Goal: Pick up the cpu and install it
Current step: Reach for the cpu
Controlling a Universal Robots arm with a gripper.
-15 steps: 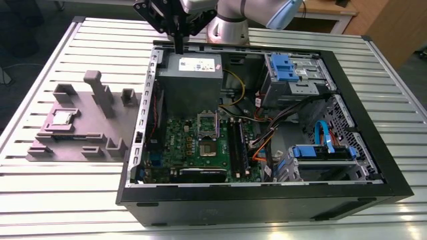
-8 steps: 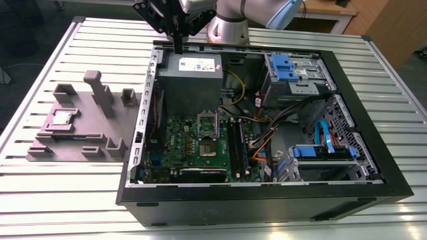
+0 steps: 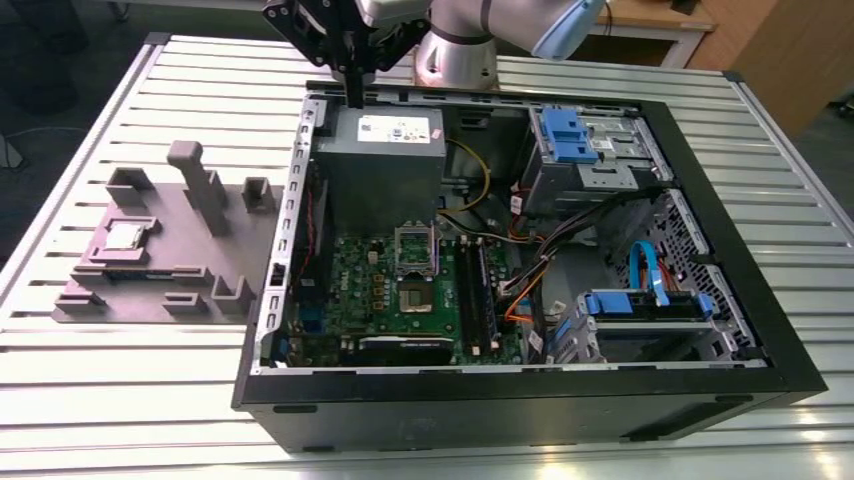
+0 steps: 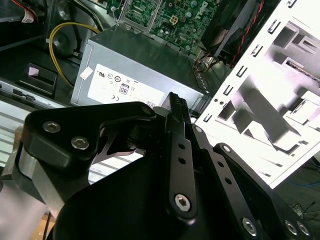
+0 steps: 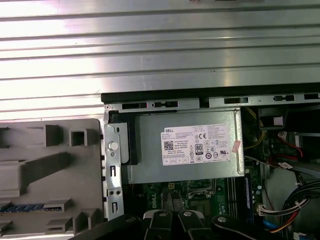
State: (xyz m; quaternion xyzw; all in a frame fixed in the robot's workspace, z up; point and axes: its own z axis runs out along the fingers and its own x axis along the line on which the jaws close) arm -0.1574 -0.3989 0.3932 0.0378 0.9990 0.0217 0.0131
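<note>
Black linkage gripper (image 3: 358,97), fingers pressed together on nothing, hangs over the rear edge of the grey metal power-supply box (image 3: 380,150) inside the open black computer case (image 3: 534,410). The square silver-topped cpu (image 3: 127,235) lies in the grey-mauve plastic tray (image 3: 187,252), well apart from that box, toward the exterior view's left.

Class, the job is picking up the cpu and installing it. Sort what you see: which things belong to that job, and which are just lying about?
Job in hand:
small square silver-topped cpu, lying in the grey-mauve plastic tray
open metal socket on the green motherboard
black gripper, shut, above the black computer case

Lying about:
grey metal power supply box
blue plastic drive bracket
</note>
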